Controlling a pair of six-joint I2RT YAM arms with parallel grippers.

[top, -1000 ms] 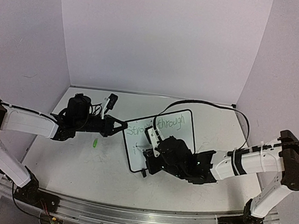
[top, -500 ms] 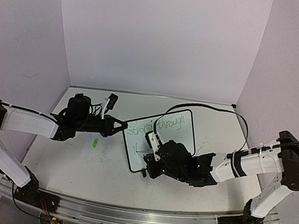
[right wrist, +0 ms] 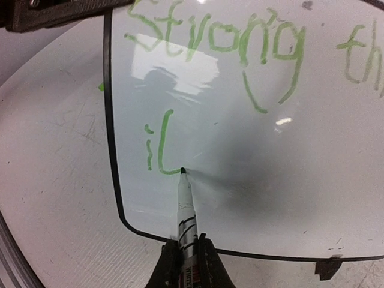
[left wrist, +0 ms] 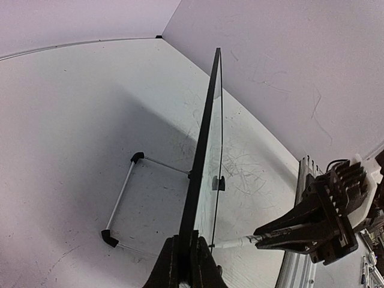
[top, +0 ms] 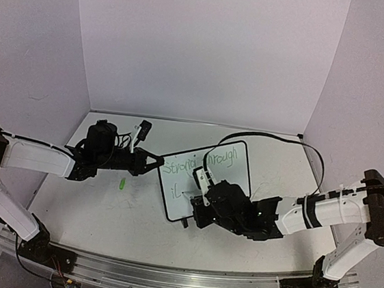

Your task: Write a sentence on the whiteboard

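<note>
Whiteboard (top: 238, 180): we see it propped upright on a wire stand (left wrist: 123, 198) near the middle of the table (top: 96, 209), between the two arms, its written face turned toward the right arm.
Sentence (right wrist: 222, 42): green handwriting; we read "Strong" and the start of "through" on the top line, and below it an "i" with an L-like stroke beside it.
Marker (right wrist: 186, 210): its tip touches the whiteboard face at the foot of that last green stroke.
Right gripper (right wrist: 187, 255): its fingers are clamped on the marker barrel, low in front of the board.
Left gripper (left wrist: 183, 249): we see its fingers pinched on the black frame at the whiteboard's left edge.
Green object (top: 123, 184): small, lying on the table just in front of the left gripper; we cannot tell what it is.
</note>
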